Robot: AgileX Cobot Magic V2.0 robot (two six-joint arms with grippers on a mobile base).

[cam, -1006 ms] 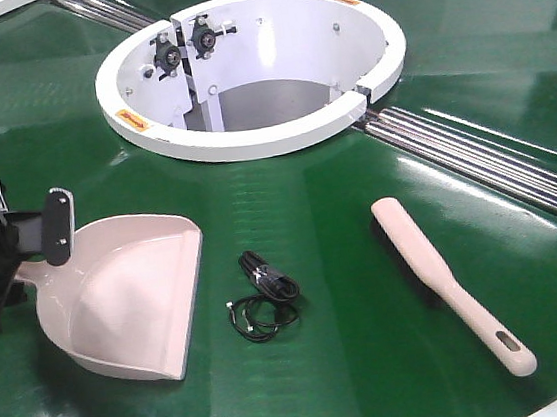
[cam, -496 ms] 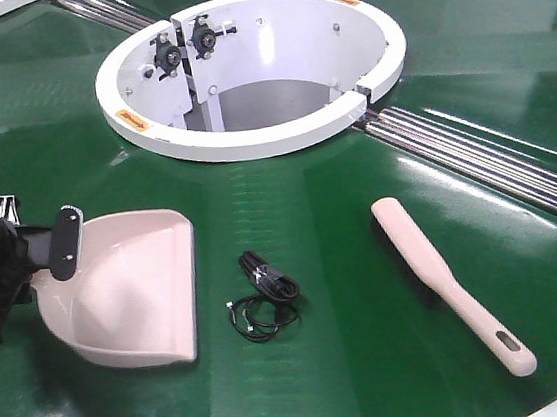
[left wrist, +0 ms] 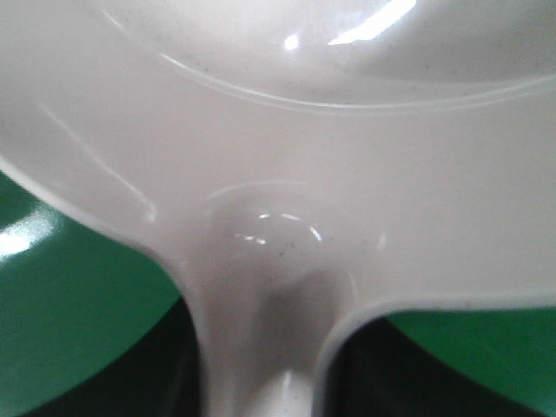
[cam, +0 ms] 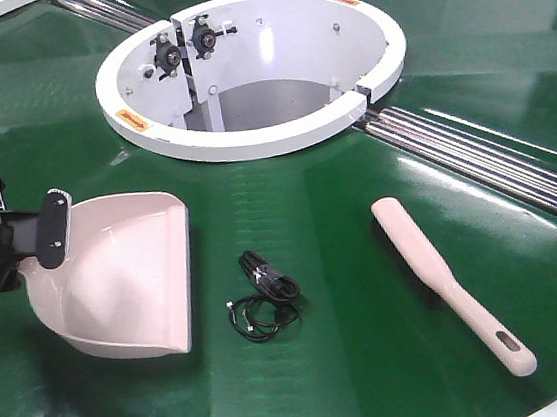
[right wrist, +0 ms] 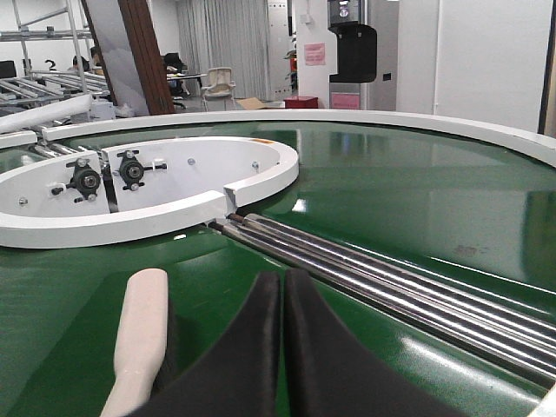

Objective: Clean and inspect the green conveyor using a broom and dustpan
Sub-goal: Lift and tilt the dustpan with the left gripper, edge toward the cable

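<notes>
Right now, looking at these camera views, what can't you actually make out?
Dustpan handle: front view, covered by the left end effector gripping it; the left wrist view is a blurred close-up.
Broom bristles: front view, tucked under its body; the right wrist view cuts it off at the bottom edge.
Right end effector: outside the front view; only its closed fingertips show in its wrist view.
Black cable: ends too small to identify.

**Three Items on Green Belt**

Spread on the glossy green conveyor [cam: 338, 373] below its white hub [cam: 251, 139]: dustpan [cam: 126, 286] at left, coiled black cable [cam: 264, 296] just beside its lip, broom [cam: 437, 276] well apart at right, near silver rollers [cam: 474, 161].
</notes>
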